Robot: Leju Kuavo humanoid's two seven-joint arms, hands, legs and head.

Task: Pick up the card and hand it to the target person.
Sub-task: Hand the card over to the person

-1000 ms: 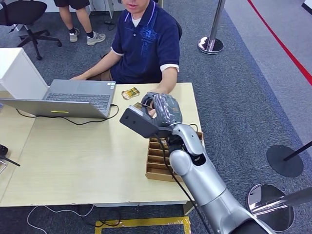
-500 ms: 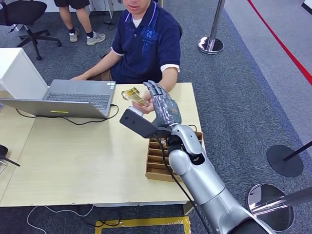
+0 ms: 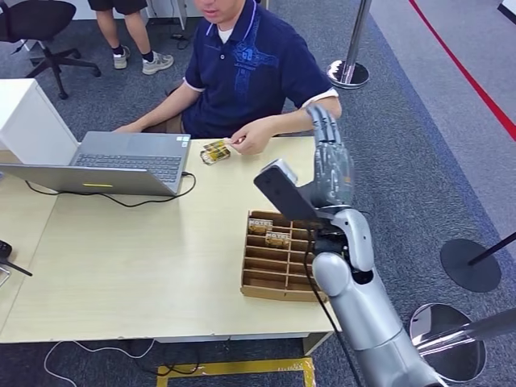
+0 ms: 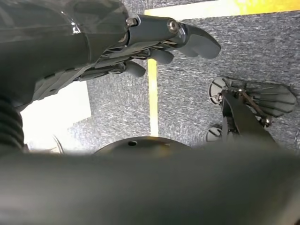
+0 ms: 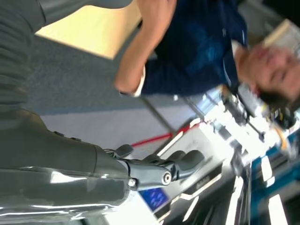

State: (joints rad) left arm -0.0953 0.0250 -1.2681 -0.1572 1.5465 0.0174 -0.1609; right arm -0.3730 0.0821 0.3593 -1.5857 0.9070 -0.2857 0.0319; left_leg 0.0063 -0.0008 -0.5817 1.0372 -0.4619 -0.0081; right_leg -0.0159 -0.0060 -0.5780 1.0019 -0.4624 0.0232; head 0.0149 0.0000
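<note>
Card handed over; both robot hands free.
Person's hand (image 3: 252, 137) half hides the card (image 3: 216, 151), upper centre; right hand (image 3: 330, 161) raised, fingers spread; left hand (image 4: 148, 42) hangs outstretched over carpet.

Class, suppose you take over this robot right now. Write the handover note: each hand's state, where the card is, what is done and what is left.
Right hand: raised beside the table, fingers spread, holding nothing.
Left hand: hanging over the floor, holding nothing.
Card: at the person's hand, by the laptop.
Card tray: on the table, more cards in it.
Done: card is with the person.
Left: lower the right arm.
</note>
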